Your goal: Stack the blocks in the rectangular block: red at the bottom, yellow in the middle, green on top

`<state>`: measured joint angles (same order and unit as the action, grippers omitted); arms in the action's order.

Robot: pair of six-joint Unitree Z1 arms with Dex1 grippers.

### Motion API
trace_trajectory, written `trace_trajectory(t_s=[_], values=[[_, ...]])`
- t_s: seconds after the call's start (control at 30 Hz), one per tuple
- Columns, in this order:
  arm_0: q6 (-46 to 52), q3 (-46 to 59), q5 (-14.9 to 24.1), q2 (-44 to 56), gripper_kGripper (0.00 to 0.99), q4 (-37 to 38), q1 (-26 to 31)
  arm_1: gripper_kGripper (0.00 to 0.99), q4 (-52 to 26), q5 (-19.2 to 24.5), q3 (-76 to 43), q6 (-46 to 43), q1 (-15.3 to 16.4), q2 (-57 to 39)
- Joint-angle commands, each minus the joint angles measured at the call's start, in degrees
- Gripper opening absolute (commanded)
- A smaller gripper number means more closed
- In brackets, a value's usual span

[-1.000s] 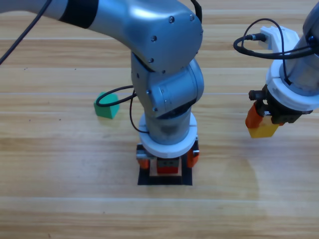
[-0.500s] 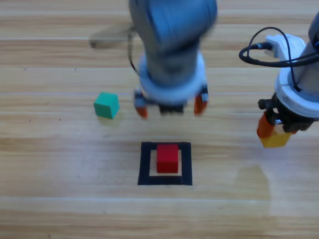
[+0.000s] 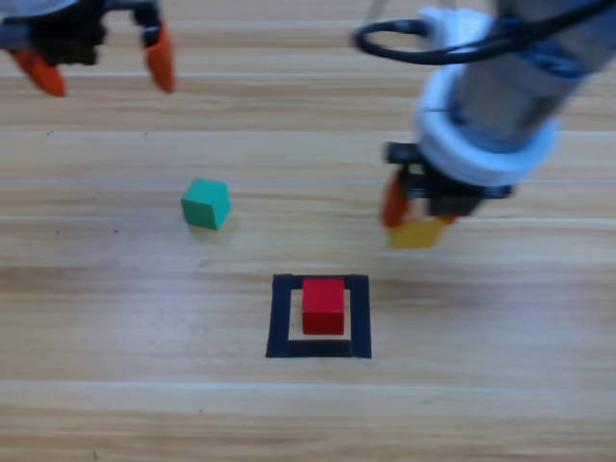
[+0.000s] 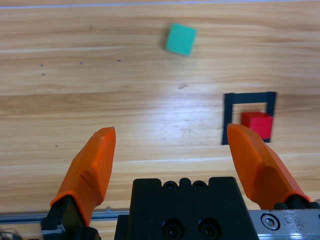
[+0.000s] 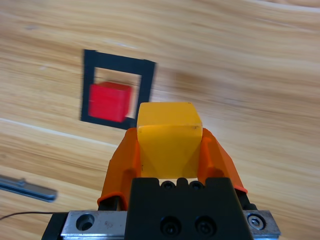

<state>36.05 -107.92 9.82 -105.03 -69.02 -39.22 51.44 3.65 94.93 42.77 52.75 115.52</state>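
High view: red cube placed, yellow cube incoming

Left gripper (image 3: 96, 63): withdrawn to 10 o'clock, jaws apart, empty. Green cube (image 3: 206, 203): loose at 10 o'clock of the taped rectangle (image 3: 281, 318). Red cube (image 3: 323, 306): released inside the rectangle; bottom layer judged done. Right gripper (image 3: 416, 217): clamped on yellow cube (image 3: 419, 233), has advanced to 1 o'clock of the rectangle
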Motion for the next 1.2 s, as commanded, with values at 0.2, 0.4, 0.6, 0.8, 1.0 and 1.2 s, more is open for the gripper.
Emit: trace_trajectory(t_s=[0.2, 0.4, 0.6, 0.8, 1.0, 1.2], values=[[-8.5, 9.6, -5.9, 2.4, 0.943, 4.4, 11.8, 0.000, 6.7, 0.2, 14.4, 6.0, 7.7, 15.2], [-9.4, 14.8, -7.4, 3.6, 0.946, 7.8, 12.2, 0.000, 7.2, 0.5, 15.8, 7.8, 7.9, 17.1], [-9.5, 16.7, -8.0, 3.8, 0.946, 9.4, 12.2, 0.000, 8.1, 1.7, 17.4, 9.3, 8.1, 19.0], [-9.2, 19.9, -8.3, 4.0, 0.945, 12.2, 12.2, 0.000, 11.7, 3.3, 21.5, 12.5, 8.6, 21.1], [-9.3, 20.8, -8.5, 3.8, 0.945, 13.4, 12.2, 0.000, 12.8, 4.6, 23.0, 13.7, 8.8, 22.5], [-9.4, 21.8, -8.6, 3.3, 0.945, 14.4, 12.2, 0.000, 12.8, 4.5, 23.5, 14.0, 8.9, 23.4]])
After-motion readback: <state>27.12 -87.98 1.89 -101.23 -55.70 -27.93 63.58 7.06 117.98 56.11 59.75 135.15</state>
